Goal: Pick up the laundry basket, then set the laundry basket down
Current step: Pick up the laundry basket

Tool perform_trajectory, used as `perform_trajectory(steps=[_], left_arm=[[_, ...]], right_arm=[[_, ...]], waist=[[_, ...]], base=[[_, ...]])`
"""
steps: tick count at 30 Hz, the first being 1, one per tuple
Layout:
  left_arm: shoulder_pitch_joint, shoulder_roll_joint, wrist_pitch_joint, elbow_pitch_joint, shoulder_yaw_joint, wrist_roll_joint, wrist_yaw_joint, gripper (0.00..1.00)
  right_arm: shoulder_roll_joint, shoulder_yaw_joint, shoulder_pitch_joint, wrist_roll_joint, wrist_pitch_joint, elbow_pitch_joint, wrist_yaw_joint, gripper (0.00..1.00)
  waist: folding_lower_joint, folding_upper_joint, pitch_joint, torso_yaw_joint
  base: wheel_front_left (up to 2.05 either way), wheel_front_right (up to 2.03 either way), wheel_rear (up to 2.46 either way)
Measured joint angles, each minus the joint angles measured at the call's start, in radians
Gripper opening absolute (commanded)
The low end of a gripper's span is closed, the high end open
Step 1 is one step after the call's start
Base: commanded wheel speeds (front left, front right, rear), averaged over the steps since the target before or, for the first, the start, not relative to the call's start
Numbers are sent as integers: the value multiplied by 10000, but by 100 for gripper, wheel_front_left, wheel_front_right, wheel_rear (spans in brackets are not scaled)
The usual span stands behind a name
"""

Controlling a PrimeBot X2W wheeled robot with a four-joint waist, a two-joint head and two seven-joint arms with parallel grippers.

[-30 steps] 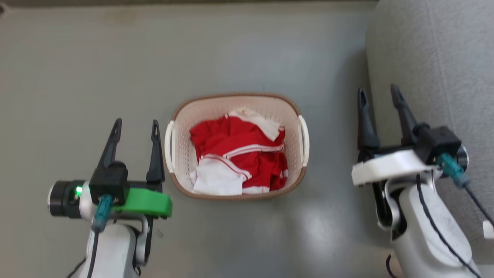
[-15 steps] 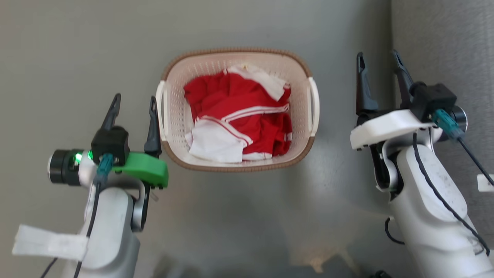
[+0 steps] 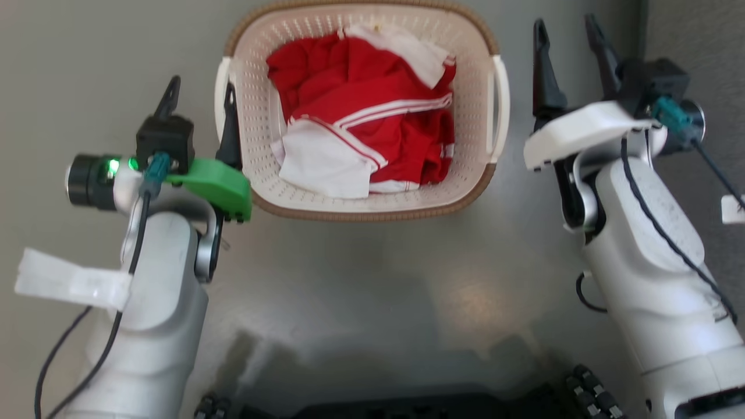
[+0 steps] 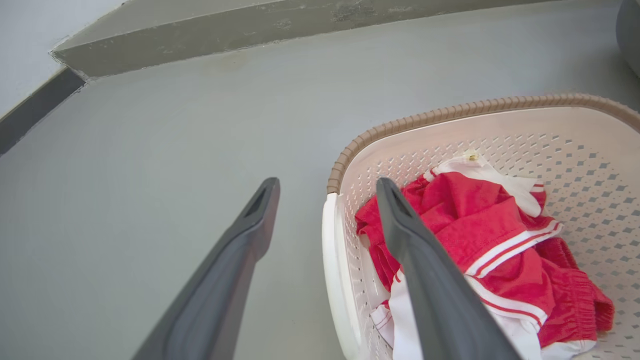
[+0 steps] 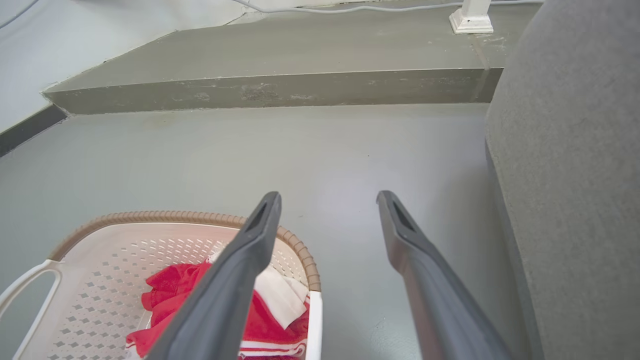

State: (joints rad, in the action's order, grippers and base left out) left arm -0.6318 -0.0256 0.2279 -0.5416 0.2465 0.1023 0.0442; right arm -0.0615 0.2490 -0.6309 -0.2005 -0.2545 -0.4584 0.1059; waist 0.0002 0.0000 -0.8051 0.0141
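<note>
Whole head view has shifted, so the camera dipped closer. Left gripper, jaws spread, has gone from beside the left handle to straddling it, one finger inside over the red-and-white clothes. Right gripper, also spread, stands just off the right handle. Laundry basket on the floor, upper centre, not yet gripped.

You have bright, even light; the glossy floor carries a pale glare patch, with soft shadow along the head view's bottom.
</note>
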Motion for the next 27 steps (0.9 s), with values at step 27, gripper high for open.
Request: perform_trajectory(steps=[27], left_arm=[[-1892,58,119,-2855,537,516,-353,100]], right_arm=[[-36,1022,-1201,-1089,0,-2472,-71,100]], waist=[[-1,0,-1934,214]], base=[[0,0,0]])
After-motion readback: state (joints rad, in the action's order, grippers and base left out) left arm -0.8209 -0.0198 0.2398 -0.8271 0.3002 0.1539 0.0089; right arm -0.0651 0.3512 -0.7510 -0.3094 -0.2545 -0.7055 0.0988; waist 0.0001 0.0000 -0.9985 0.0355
